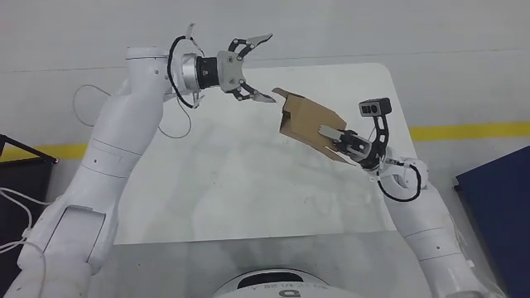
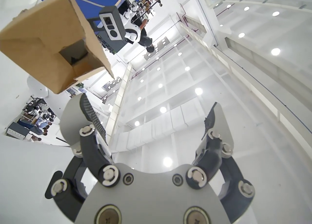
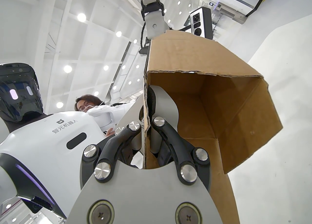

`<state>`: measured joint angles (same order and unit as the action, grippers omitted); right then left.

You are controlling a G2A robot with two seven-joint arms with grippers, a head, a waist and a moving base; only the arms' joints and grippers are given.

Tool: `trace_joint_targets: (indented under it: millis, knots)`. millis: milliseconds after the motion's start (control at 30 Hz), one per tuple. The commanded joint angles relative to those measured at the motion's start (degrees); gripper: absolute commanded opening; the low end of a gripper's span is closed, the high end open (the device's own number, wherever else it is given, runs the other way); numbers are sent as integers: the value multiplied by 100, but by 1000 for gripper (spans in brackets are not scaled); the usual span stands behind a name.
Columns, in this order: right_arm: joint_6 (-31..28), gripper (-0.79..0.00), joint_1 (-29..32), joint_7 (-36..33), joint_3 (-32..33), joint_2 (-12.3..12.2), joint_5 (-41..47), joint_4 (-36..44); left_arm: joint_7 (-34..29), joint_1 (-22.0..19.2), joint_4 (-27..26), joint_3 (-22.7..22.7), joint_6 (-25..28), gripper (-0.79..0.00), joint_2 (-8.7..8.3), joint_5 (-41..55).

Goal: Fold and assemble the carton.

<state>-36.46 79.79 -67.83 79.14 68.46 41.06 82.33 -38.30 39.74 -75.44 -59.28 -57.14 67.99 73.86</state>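
So, the white table (image 1: 248,182) sits under both arms. Above its right half, the brown carton (image 1: 308,120) hangs tilted in the air, and its end by the right gripper (image 1: 335,138) is open. That gripper is clamped on one carton wall, one finger inside and one outside. The left gripper (image 1: 267,68) sits just beside the carton's far corner, fingers spread wide, not touching it.

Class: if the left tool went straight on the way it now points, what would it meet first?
Probably nothing: the left tool gapes at open space. The carton sits off to one side, though one finger might clip it.
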Motion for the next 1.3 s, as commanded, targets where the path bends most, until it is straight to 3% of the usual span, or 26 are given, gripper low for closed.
trace_joint_targets:
  millis: [0,533,900,1267]
  knots:
    - [0,-785,-18,0,-20,-7,6,-4,68,-44,57,48,56,-3,1,-148]
    - [-73,-785,-47,73,-139,-65,47,-8,-296,-260,346,832,269,-157,188,-421]
    - [-147,-785,-25,148,-173,-104,94,-48,-421,-192,248,771,127,-157,135,-565]
    - [-204,-785,-54,204,-287,-127,29,-43,-414,-54,172,784,92,-212,135,-440]
